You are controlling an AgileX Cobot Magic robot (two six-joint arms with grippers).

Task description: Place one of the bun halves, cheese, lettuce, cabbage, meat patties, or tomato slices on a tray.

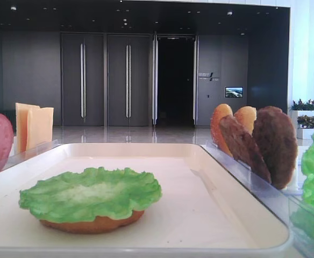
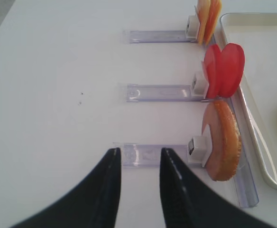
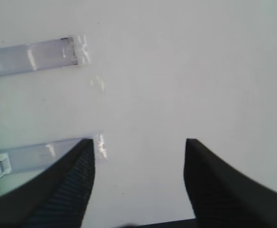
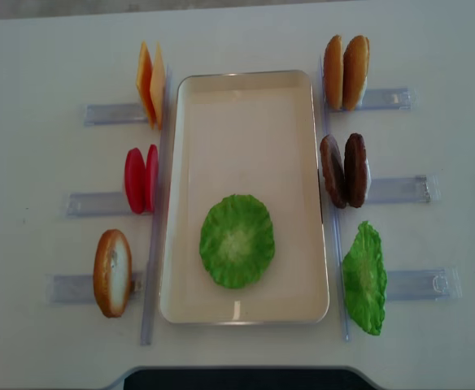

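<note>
While both pincers, left (image 2: 138, 156) and right (image 3: 139, 147), hang spread and empty, racks (image 4: 400, 188) flank the tray (image 4: 246, 89).

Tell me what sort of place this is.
Probably a robot demo table in a large lobby or hall. A white tabletop holds a cream rectangular tray flanked by clear plastic racks of toy burger parts; behind stand tall dark double doors and a glossy floor.
</note>
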